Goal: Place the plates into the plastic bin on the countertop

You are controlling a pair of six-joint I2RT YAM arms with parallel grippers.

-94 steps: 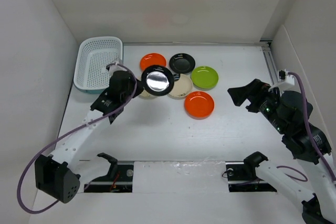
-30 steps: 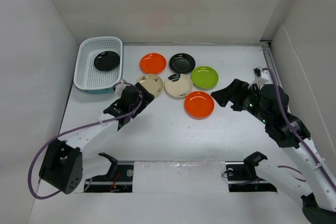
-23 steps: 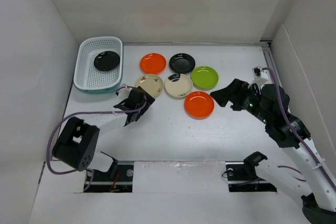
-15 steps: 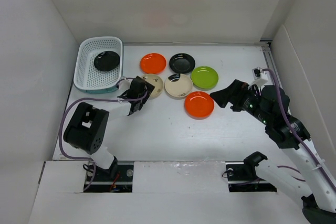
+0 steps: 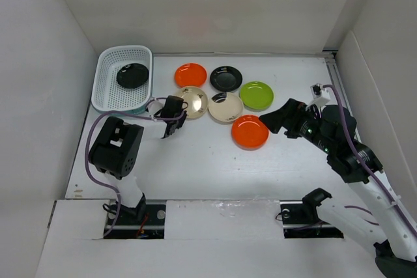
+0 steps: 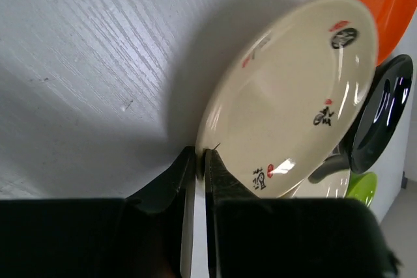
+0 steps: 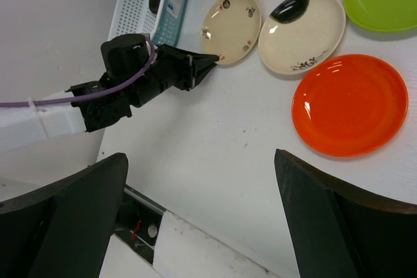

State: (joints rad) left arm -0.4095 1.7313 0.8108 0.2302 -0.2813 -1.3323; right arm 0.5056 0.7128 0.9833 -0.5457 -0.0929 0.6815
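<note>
Sitting in the bin (image 5: 106,90) is one black plate (image 5: 132,75), newly dropped. The left end effector (image 6: 201,154) has swung back and clenches the rim of a cream plate (image 6: 293,102), tilting it off the surface (image 5: 195,161). The right end effector (image 5: 277,115) hangs spread and empty.

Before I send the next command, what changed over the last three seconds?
The left claw set a black plate into the plastic bin, swung back and closed on the rim of the left cream plate, tilting it. The right claw, open, eased toward the near orange plate. The rest stayed put.
</note>
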